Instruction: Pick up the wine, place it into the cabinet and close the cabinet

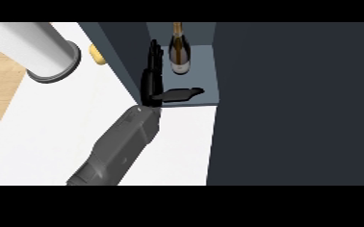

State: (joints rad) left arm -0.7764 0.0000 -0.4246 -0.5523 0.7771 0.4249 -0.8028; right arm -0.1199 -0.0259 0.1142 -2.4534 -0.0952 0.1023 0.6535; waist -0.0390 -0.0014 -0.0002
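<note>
Straight-fingered and holding nothing, my hand reaches into the cabinet opening, fingers pointing toward the back and the thumb stuck out to the right across the shelf floor. Which of my two hands it is I judge from the forearm alone: it enters from the lower left, so I take it for the left one, and no other hand shows.

Going from the left: a white paper towel roll stands on the white worktop near its far corner, and just right of it a small yellowish object peeps out from behind the cabinet's side wall; I cannot tell what it is. That dark wall runs just left of my fingers.

Next comes the wine bottle, upright at the back of the cabinet, just beside my fingertips with a thin gap between us. It stands on its base, deep enough to clear the door, so I judge the placing done.

To the right, the big dark panel looks like the cabinet's door, not yet closed.
</note>
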